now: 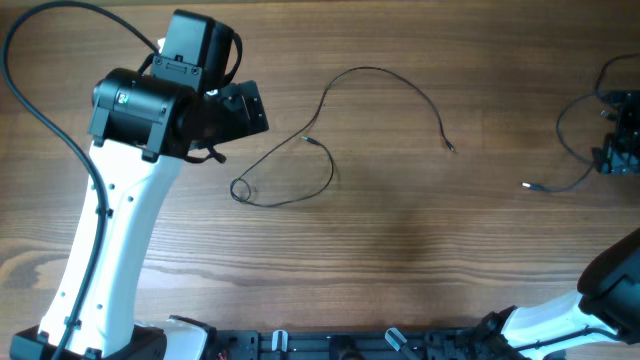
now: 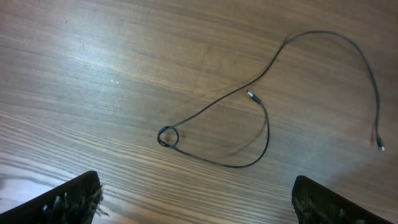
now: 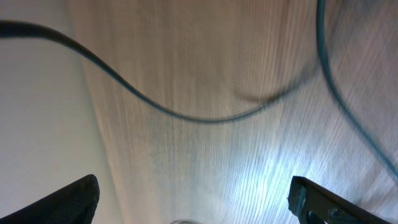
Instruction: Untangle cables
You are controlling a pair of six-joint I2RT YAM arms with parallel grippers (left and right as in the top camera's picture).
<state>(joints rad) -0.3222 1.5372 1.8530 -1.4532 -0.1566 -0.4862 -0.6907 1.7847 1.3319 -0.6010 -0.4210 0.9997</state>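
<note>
1. Bench (image 1: 420, 260): wood-grain surface; carries two thin dark cables, well apart from each other.

2. Centre cable (image 1: 370, 69): lies flat at the middle of the overhead frame.
- A small closed loop (image 1: 241, 189) sits at its lower-left end, just right of the left arm (image 1: 120, 230).
- From the loop, one run rises toward the upper right, arcs over the top centre and drops to a plug end (image 1: 452, 149) right of centre.
- The other run leaves the loop along the bottom, curves up and ends at a second plug (image 1: 310, 140), which lies touching or just beside the first run. Whether they cross there cannot be told.

3. Right cable (image 1: 559, 128): lies at the right edge of the overhead frame.
- Its silvery tip (image 1: 525, 185) points left, alone on bare bench.
- The cord runs right from the tip and curls in loose loops up toward the upper-right corner, beside the dark mass of the right arm.

4. Left gripper (image 2: 196, 183): spread wide, pinching nothing. It hangs above the bench at the upper left of the overhead frame. In the left wrist view both fingers (image 2: 74, 199) show at the bottom corners, with the loop of the centre cable above and between them, clear of both.

5. Right gripper (image 3: 193, 199): spread wide, pinching nothing. In the right wrist view blurred dark stretches, apparently of the right cable, cross the upper frame and run down the right side. None lies between the fingers.
</note>
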